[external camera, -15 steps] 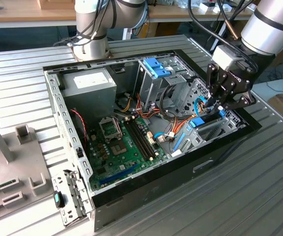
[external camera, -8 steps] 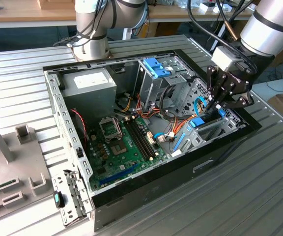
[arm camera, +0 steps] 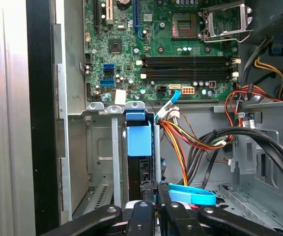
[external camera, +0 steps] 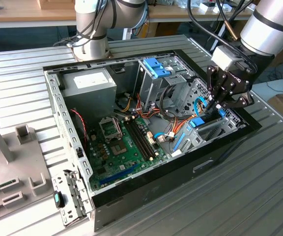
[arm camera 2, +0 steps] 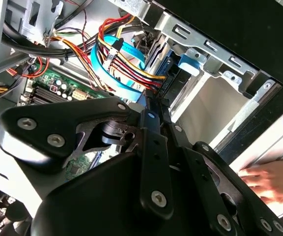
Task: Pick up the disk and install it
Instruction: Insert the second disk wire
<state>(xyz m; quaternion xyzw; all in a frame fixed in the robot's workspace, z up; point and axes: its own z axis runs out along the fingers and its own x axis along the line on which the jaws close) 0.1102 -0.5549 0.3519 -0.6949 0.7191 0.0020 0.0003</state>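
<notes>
- Step in hand: install, late stage. The disk (arm camera: pixel 139 140) stands on edge in a slot of the drive cage (arm camera: pixel 99 147) at the front corner of the open computer case (external camera: pixel 53 98). Its blue carrier end faces the motherboard (arm camera: pixel 131 49).
- Gripper (arm camera: pixel 155 192) sits low over the cage, at the disk's near edge. Jaws drawn almost together, with nothing visibly pinched between them. Reads as pushing, not carrying. Contact with the disk cannot be confirmed.
- In the exterior view the gripper (external camera: pixel 219 104) hangs just above the blue carrier (external camera: pixel 196 123), inside the case rim.
- Judgement: pick-up done; seating not confirmed, as the carrier end looks proud of the cage lip. Any further seating calls for a straight push along the slot, with no sideways lean.
- Edges: sheet-metal slot walls sit tight on both sides of the disk. The cage lip and case wall are just beside the gripper's links.
- Cables: a blue flat cable (arm camera: pixel 193 196) lies touching or just beside the jaw tips. An orange-red wire bundle (arm camera: pixel 181 142) runs near. Snag risk.
- Open room: mostly upward, out of the case. Little room sideways.
- A person's hand (arm camera 2: pixel 269 179) rests at the case's outer edge in the second wrist view, near the arm's path.
</notes>
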